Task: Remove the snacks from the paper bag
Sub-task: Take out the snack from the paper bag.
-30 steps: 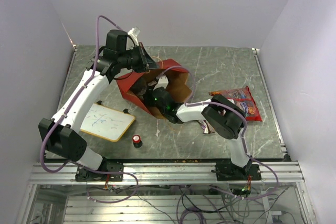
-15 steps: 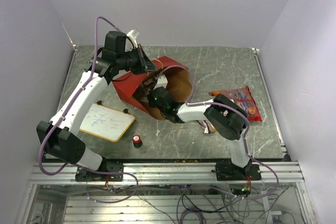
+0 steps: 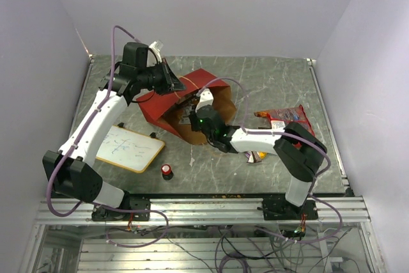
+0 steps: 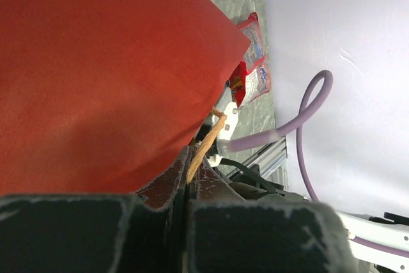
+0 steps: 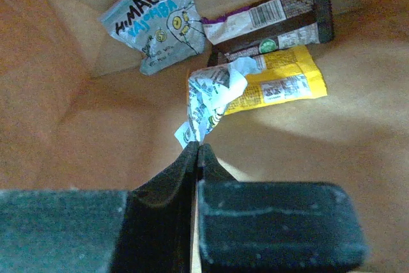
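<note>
The paper bag [image 3: 167,103], red outside and brown inside, lies tipped with its mouth facing right. My left gripper [image 3: 171,81] holds its upper rim; in the left wrist view the jaws [image 4: 190,158] are shut on the tan string handle [image 4: 209,140]. My right gripper [image 5: 197,148] is inside the bag, shut on the end of a crumpled white-and-blue wrapper [image 5: 214,91]. Behind it on the bag floor lie a yellow packet [image 5: 281,81], a brown-and-purple bar [image 5: 275,20] and a light blue packet [image 5: 156,20]. The flat red chip bag [image 3: 291,123] lies on the table to the right.
A wood-framed whiteboard [image 3: 131,148] lies at the front left and a small red-topped black knob [image 3: 167,171] stands near the front edge. A few small packets [image 3: 255,155] lie under the right forearm. Purple cables loop over the bag.
My left gripper has barely moved, and the bag has shifted only a little. My right arm has drawn back a little, its elbow swinging right.
</note>
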Motion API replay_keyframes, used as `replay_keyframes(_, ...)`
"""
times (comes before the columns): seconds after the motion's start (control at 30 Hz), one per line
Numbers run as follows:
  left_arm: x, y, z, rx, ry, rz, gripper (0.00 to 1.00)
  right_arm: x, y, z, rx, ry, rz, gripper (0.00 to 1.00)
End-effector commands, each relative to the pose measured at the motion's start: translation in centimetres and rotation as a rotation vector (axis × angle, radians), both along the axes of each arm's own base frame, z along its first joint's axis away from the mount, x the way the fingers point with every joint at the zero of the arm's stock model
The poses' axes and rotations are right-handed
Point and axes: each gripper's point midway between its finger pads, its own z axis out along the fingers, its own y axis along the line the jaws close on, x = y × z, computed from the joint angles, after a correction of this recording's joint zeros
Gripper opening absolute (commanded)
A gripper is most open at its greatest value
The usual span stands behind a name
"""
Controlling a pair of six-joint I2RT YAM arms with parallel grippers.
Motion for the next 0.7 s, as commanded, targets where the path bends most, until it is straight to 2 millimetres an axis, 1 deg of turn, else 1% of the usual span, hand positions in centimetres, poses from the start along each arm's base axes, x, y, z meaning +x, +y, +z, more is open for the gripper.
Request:
replay_keyframes(0.0,-0.5,-0.3,0.4,-0.023,-0.009,-0.041,0.07,-0.6,-1.5,1.2,-0.027,-0.02,-0.001,0.0)
replay_keyframes(0.13,-0.7,-0.4,0.0,-0.023,0.008,-0.05,0.07,-1.5,-1.7,2.7,-0.018,-0.024,0.04,0.0)
replay_keyframes(0.27,-0.8,-0.4,-0.5,-0.02,0.021,-0.05,0.07,-2.7,-2.1,4.1,-0.025,-0.02,0.086,0.0)
replay_keyframes(0.33,-0.8,-0.4,-0.8,-0.02,0.028,-0.051,0.07,-3.3,-2.7,5.3,-0.014,-0.023,0.09,0.0)
replay_keyframes(0.5,-0.7,-0.4,-1.1,-0.019,0.035,-0.046,0.07,-5.1,-4.4,7.2,-0.03,-0.003,0.112,0.0)
replay_keyframes(0.57,-0.7,-0.3,-1.2,-0.014,0.036,-0.041,0.07,-6.1,-5.3,7.7,-0.052,0.023,0.123,0.0)
replay_keyframes(0.6,-0.7,-0.2,-1.3,-0.01,0.037,-0.039,0.07,-6.9,-5.8,7.5,-0.076,0.049,0.136,0.0)
replay_keyframes(0.67,-0.7,-0.1,-1.5,-0.003,0.039,-0.033,0.07,-8.2,-6.7,8.0,-0.093,0.078,0.157,0.0)
